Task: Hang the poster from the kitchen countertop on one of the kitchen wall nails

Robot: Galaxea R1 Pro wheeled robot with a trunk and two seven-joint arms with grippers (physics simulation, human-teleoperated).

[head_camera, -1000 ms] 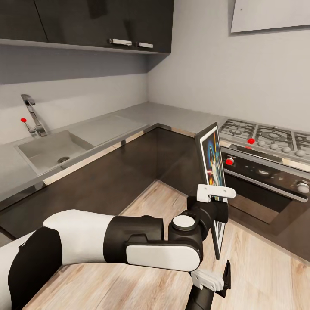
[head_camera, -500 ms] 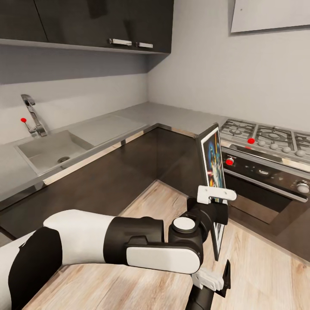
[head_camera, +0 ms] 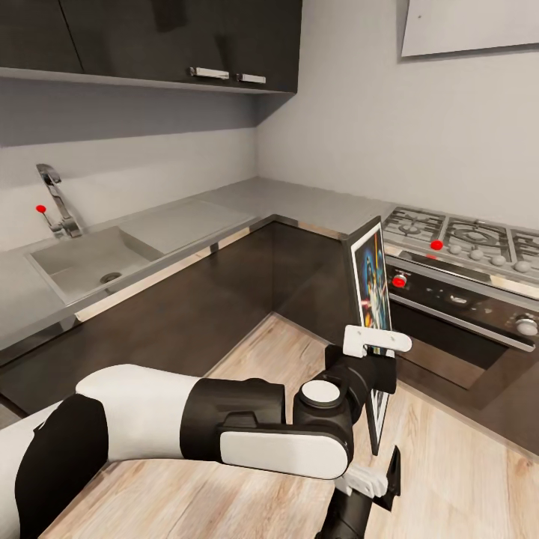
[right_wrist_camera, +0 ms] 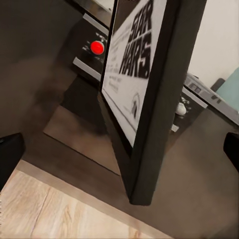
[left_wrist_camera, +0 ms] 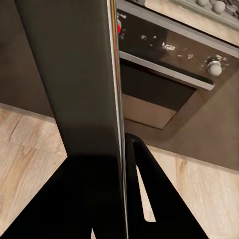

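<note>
1. The kitchen countertop (head_camera: 224,209) carries the sink (head_camera: 90,262) at the left.
2. The left gripper (head_camera: 372,352) clamps the poster (head_camera: 372,288) upright above the floor.
3. The right gripper (head_camera: 378,483) sits below it with its jaws spread.
4. The oven (head_camera: 457,307) stands at the right.

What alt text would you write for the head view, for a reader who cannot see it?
The left gripper holds the framed poster upright above the wooden floor, in front of the oven. Behind runs the grey kitchen countertop, with a sink at left and a gas hob at right.
</note>
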